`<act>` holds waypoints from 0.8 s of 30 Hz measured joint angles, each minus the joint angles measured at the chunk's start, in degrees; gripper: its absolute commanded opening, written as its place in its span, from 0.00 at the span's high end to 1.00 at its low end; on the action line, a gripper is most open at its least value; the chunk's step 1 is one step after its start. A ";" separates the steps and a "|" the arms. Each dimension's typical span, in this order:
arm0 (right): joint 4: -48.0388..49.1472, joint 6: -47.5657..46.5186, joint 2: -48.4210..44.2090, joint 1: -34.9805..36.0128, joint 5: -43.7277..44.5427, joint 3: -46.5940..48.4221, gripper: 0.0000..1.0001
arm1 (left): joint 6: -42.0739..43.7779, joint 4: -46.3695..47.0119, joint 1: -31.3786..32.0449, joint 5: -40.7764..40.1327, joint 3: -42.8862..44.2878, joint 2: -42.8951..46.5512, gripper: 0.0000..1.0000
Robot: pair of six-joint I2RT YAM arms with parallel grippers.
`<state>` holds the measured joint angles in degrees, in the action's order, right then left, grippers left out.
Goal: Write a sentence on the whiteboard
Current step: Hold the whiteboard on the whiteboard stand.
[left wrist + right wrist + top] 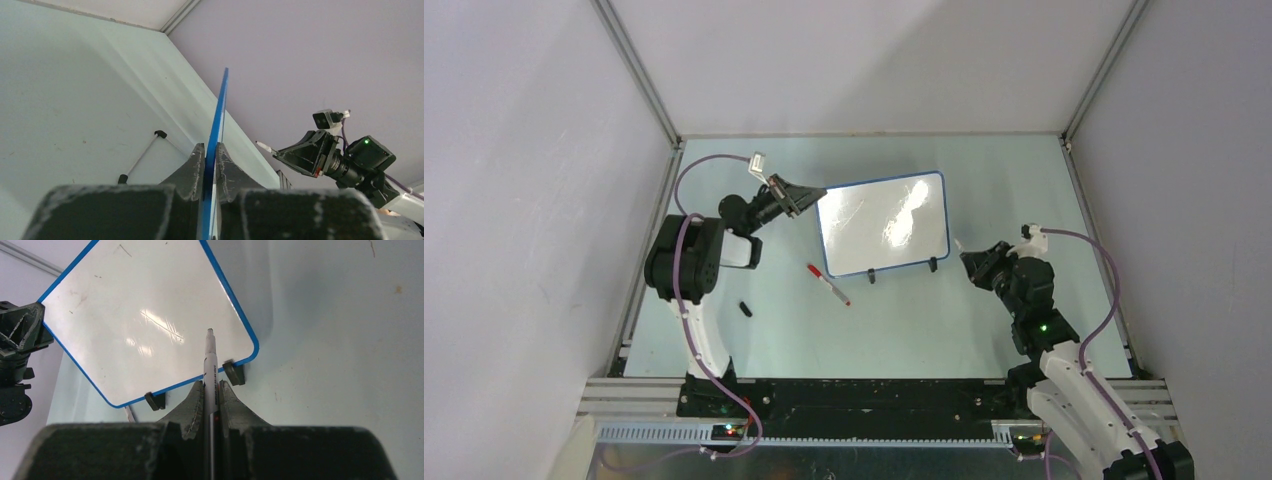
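We found the whiteboard (884,225) standing near the middle of the table (994,180), its long side running left to right and its two black feet (234,373) resting on the tabletop along the lower edge. The face was tipped back towards the far wall. It had a thin blue rim, and from the right wrist view we saw bright glare and a few faint smudges on the white. The left gripper (804,197) reached in from the left and was clenched on the board's left edge. In its own wrist view the two fingers (192,165) pressed on either side of the blue rim, which we saw edge-on rising between them. The right gripper (969,260) sat to the right of the board, near its lower right corner, and was clamped on a marker (210,365) with a white barrel that stuck out past the fingertips. The bare tip pointed towards the board. From above, the tip sat just beside the board's right edge and apart from it, though we could not tell how close it was to the face. A second marker (829,285) with a red end lay flat on the table in front of the board's lower left corner. A small black cap (745,309) lay further left, near the left arm.
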<state>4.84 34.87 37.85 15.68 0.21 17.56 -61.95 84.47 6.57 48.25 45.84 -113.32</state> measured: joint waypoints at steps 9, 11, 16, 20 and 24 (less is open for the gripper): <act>-2.58 -1.64 3.76 3.76 0.46 6.56 1.00 | 0.00 0.83 0.04 0.68 0.00 0.00 1.00; -2.95 -2.73 5.46 6.23 0.70 9.03 1.00 | 0.07 0.87 0.04 0.83 0.00 0.02 1.00; -4.07 -6.12 9.42 13.86 3.13 13.88 1.00 | 0.46 0.94 0.04 1.60 0.02 0.02 0.85; -5.57 -8.76 12.87 18.75 5.44 18.43 1.00 | 0.50 0.70 0.04 1.97 0.04 0.00 0.65; -7.37 -10.56 15.58 20.85 6.93 21.73 1.00 | 0.55 0.70 0.04 1.95 0.04 0.00 0.54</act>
<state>-2.52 24.32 53.43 36.53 7.14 39.29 -61.41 85.17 6.61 50.19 45.89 -113.32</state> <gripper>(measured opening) 0.133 0.410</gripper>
